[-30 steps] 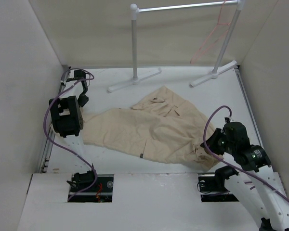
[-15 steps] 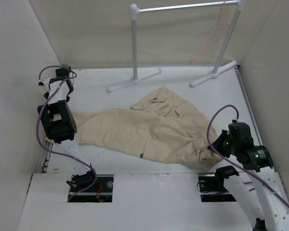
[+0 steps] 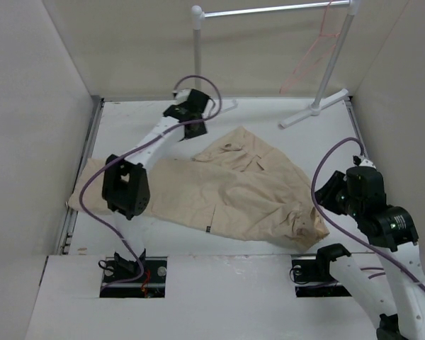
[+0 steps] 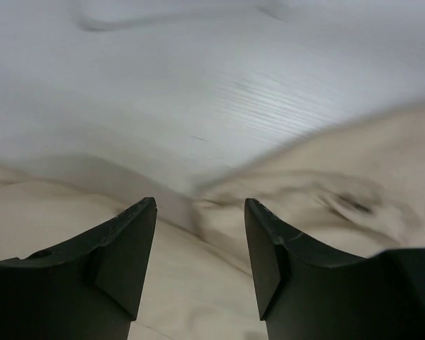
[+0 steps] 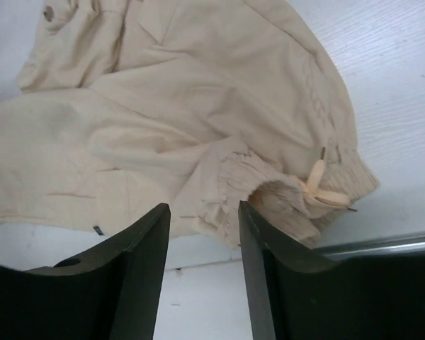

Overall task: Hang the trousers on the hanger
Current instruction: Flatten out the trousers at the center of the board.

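Your left gripper point(image 4: 200, 219) hangs open over the far fold of the trousers point(image 3: 234, 188), mid-table toward the far edge. Lower it squarely onto cloth, not the bare table point(image 3: 127, 127), before you pinch. Your right gripper point(image 5: 204, 212) is open too, above the drawstring waist point(image 5: 319, 188) at the near right edge. The hanger point(image 3: 308, 62) hangs on the white rack point(image 3: 197, 64) in the far right corner, so mind the rack's feet

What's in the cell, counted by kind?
trousers: 1
hanger: 1
clothes rack: 1
arms: 2, ending in the left gripper and the right gripper, both open
Total: 5
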{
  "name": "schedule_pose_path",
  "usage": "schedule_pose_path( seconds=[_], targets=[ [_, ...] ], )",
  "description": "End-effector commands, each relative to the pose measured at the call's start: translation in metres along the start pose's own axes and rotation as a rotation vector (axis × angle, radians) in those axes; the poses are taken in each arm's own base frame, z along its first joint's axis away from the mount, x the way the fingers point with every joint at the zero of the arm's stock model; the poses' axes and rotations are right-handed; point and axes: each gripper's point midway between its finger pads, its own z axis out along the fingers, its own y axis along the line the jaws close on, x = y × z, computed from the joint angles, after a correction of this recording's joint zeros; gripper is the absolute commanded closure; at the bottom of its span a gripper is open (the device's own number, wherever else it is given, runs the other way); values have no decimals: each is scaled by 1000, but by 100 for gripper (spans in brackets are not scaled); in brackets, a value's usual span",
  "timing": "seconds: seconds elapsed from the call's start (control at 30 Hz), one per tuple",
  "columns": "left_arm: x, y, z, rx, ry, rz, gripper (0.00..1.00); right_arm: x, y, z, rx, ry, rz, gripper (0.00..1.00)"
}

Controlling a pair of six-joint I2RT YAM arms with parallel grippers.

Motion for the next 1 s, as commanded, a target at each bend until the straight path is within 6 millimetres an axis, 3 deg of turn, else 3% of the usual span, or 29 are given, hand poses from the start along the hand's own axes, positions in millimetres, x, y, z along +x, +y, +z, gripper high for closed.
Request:
schedule_pose_path(
  seconds=[0.0,0.03,0.07,0.13,0.17,0.33,0.43,0.6,0.67,0.73,0.9,0.97],
  targets=[
    [16,-95,-32,294,62,103,48,-12,10,9,-40,-65,-28,72],
    [21,-118,-35,359,67,138,47,-10,10,13,-42,-61,-29,87],
    [23,-133,-36,408,64,179,46,-9,11,19,-49,-60,-25,93],
    [31,-155,-33,480,81,234,44,-10,13,27,-46,-57,10,94],
    [34,-163,-30,503,85,258,43,-13,12,31,-39,-67,38,91],
    [38,-190,0,553,66,351,39,-13,17,52,-54,-56,124,57],
    [45,-200,11,590,103,343,39,-9,13,61,-35,-48,173,48],
    [57,-222,17,628,94,368,39,1,11,69,-27,-12,175,47],
    [68,-227,20,629,101,393,41,4,10,70,-27,-2,172,47],
    [81,-227,20,622,125,418,49,5,10,68,-36,-3,163,47],
    [110,-205,25,575,202,457,63,8,3,68,-37,-6,159,41],
    [110,-197,26,562,211,445,78,11,0,74,-30,10,163,36]
  ],
)
